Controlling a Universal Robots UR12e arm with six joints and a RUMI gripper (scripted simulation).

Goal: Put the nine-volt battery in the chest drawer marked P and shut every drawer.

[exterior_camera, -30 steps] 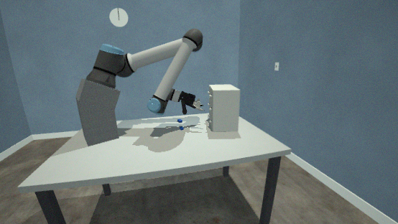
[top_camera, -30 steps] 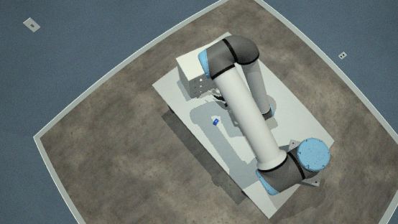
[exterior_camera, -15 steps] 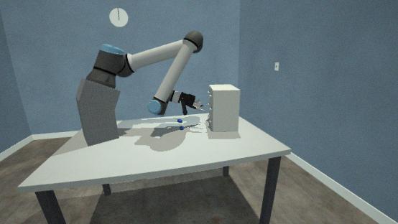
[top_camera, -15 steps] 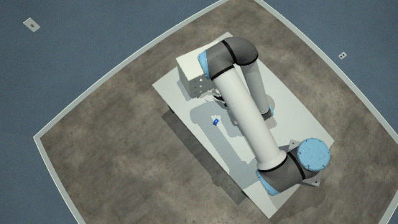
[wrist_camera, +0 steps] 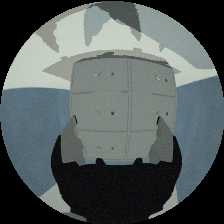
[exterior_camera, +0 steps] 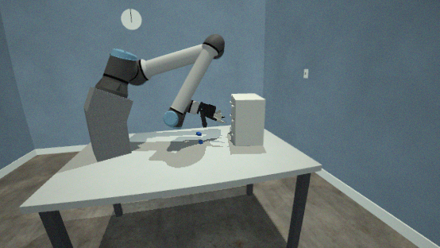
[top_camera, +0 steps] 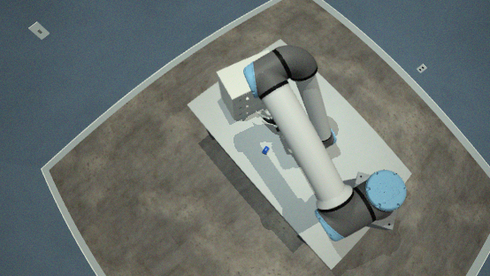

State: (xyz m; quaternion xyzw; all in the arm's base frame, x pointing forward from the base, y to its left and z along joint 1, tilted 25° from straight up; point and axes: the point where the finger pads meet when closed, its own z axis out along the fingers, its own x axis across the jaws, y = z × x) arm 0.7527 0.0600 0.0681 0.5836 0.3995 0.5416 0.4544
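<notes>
The white chest (top_camera: pixel 233 84) (exterior_camera: pixel 249 118) stands upright at the far end of the table (top_camera: pixel 371 146) (exterior_camera: pixel 159 179). In the wrist view its grey front (wrist_camera: pixel 122 107) fills the middle, with two columns of drawers that all look shut; the marks on them are too small to read. My gripper (exterior_camera: pixel 218 116) (wrist_camera: pixel 117 116) is open and empty. It hangs level in front of the drawer front, a short way off. Two small blue things (exterior_camera: pixel 198 133) (exterior_camera: pixel 200 141) lie on the table below and behind the gripper. One of them shows in the overhead view (top_camera: pixel 265 149). I cannot tell which is the battery.
The arm's grey pedestal (exterior_camera: pixel 107 123) stands at the table's other end. The arm (top_camera: pixel 305 141) spans the table and hides part of it from above. Some small pale items (exterior_camera: pixel 229 137) lie at the chest's foot.
</notes>
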